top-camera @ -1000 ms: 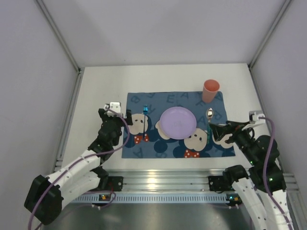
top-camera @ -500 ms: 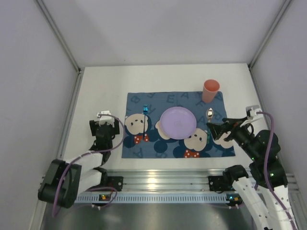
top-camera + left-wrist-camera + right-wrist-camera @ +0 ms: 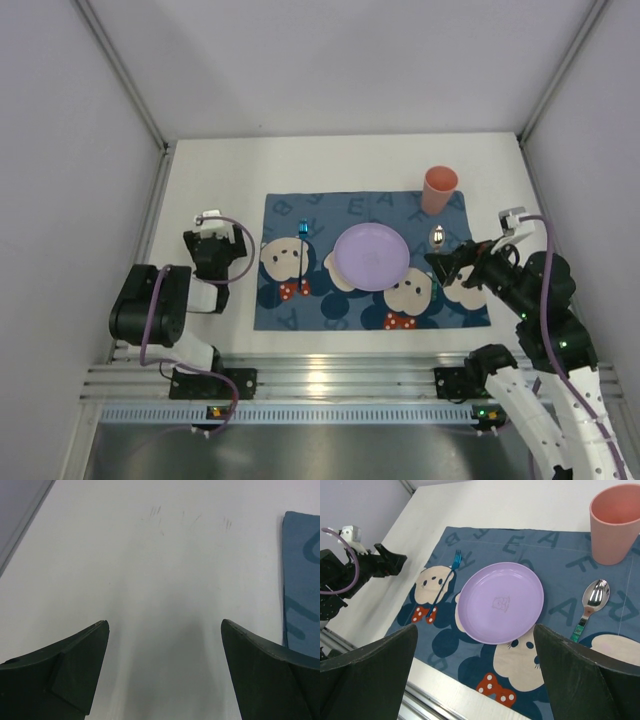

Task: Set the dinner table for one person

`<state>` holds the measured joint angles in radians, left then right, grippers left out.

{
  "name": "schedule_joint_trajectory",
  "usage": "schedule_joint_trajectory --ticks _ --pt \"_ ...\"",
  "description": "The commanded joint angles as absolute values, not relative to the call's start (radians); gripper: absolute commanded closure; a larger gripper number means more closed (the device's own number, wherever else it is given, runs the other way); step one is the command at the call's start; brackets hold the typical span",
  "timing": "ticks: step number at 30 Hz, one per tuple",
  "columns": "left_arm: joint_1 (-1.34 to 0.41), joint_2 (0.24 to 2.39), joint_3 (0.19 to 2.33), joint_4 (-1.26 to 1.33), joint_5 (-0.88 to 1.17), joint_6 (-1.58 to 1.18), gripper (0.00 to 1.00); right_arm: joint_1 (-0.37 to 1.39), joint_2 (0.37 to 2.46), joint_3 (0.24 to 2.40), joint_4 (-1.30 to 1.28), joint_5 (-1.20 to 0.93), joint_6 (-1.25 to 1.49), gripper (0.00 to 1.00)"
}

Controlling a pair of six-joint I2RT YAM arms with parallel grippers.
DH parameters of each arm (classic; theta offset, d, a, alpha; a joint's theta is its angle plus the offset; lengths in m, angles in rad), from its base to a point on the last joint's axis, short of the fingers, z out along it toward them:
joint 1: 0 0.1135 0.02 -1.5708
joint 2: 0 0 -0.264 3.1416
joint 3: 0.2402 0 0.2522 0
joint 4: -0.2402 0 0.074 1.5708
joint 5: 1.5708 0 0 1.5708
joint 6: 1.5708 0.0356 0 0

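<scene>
The white dinner table [image 3: 340,165] carries a blue cartoon placemat [image 3: 345,308]. On the mat lie a purple plate [image 3: 371,256], a blue fork [image 3: 302,240] to its left, a spoon [image 3: 437,238] to its right and a pink cup [image 3: 439,188] at the far right corner. My left gripper [image 3: 214,238] is open and empty over bare table just left of the mat [image 3: 302,580]; its own view shows the gripper [image 3: 164,630] holding nothing. My right gripper [image 3: 448,262] hangs open and empty above the mat's right side, over the spoon's handle. From the right gripper [image 3: 475,635] I see the plate [image 3: 501,602], fork [image 3: 445,582], spoon [image 3: 592,597] and cup [image 3: 615,522].
Grey walls enclose the table on three sides. A metal rail [image 3: 330,380] runs along the near edge by the arm bases. The left arm [image 3: 150,305] is folded back low near its base, with its purple cable looping beside it.
The left arm has lowered its gripper toward the bare table just left of the mat. The right gripper has shifted slightly toward the plate.
</scene>
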<state>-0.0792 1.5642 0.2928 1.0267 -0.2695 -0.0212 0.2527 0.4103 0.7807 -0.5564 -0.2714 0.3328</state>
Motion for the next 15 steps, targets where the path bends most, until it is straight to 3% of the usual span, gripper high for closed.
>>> schedule_joint_trajectory --ticks 1,15 --pt "-0.046 1.577 0.31 1.114 -0.189 -0.064 0.01 0.259 0.44 0.825 -0.54 -0.273 0.339 0.0" --pt "-0.046 1.575 0.304 1.131 -0.187 -0.057 0.01 0.268 0.56 0.891 -0.566 -0.065 0.449 0.0"
